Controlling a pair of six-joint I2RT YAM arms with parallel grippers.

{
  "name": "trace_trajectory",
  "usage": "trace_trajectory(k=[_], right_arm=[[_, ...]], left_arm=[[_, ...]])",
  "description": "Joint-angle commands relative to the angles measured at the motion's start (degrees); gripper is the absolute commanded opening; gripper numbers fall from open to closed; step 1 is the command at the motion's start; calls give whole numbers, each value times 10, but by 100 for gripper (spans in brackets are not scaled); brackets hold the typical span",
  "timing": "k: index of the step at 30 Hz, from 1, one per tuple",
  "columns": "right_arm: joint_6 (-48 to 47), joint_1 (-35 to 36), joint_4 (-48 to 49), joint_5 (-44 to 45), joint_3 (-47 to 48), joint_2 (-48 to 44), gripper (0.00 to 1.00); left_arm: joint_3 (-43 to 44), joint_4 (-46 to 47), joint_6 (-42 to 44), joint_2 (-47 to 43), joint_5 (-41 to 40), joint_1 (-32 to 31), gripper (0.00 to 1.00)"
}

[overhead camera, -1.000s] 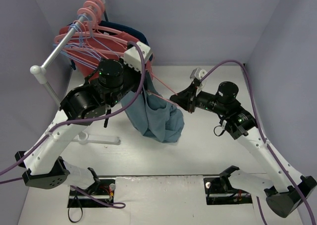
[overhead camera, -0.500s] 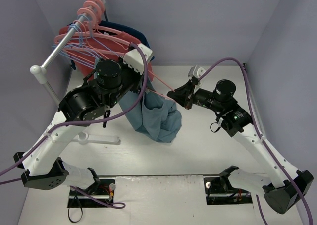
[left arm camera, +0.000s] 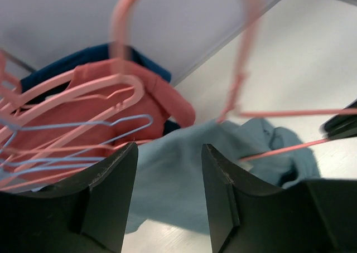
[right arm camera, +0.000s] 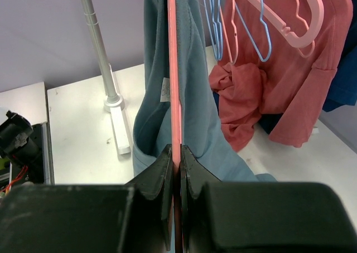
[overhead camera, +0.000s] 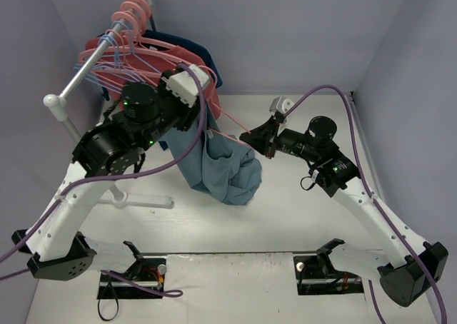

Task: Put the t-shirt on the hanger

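The teal t-shirt (overhead camera: pixel 218 168) hangs bunched in mid-air over the table, draped on the thin pink hanger (overhead camera: pixel 230 122). My right gripper (overhead camera: pixel 251 139) is shut on the hanger's thin rod (right arm camera: pixel 172 69), with t-shirt cloth (right arm camera: pixel 196 97) falling on both sides of it. My left gripper (overhead camera: pixel 208 127) stands open just left of the t-shirt with nothing between its fingers (left arm camera: pixel 223 191). Past them in the left wrist view are the t-shirt (left arm camera: pixel 173 180) and the hanger's hook (left arm camera: pixel 241 74).
A clothes rack (overhead camera: pixel 80 73) at the back left carries salmon-pink and lavender hangers (overhead camera: pixel 128 53), a coral-red shirt (right arm camera: pixel 279 86) and a dark navy garment (overhead camera: pixel 196 49). Its post and white foot (right arm camera: pixel 114 113) stand on the table. Walls close in at left, back and right.
My left gripper has opened and its arm has drawn back to the left, toward the rack. My right gripper, still clamped on the hanger, has shifted slightly left with the t-shirt.
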Motion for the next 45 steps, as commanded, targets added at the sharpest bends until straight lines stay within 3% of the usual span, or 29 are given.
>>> trace_trajectory(k=[1,9,19,33,36,43,45], right_arm=[[11,-5,105,-23,12,-1,0],[13,-6,104,-41,12,5,0],[13,-6,104,-65,12,10,0],[12,-6,103,-94,25,27,0],[12,-6,103,-103,29,33,0],[10,-10,103,-106,32,42,0],[10,-13,103,-108,32,44,0]], left_arm=[[-29,23,29,-64,130,98,45],[-76,-14,150,-94,343,187,45],[-1,-101,254,-20,447,224,45],[26,-144,285,30,558,255,44],[21,-159,288,33,584,268,37],[0,-165,289,28,615,280,0],[-6,-166,288,23,622,280,0]])
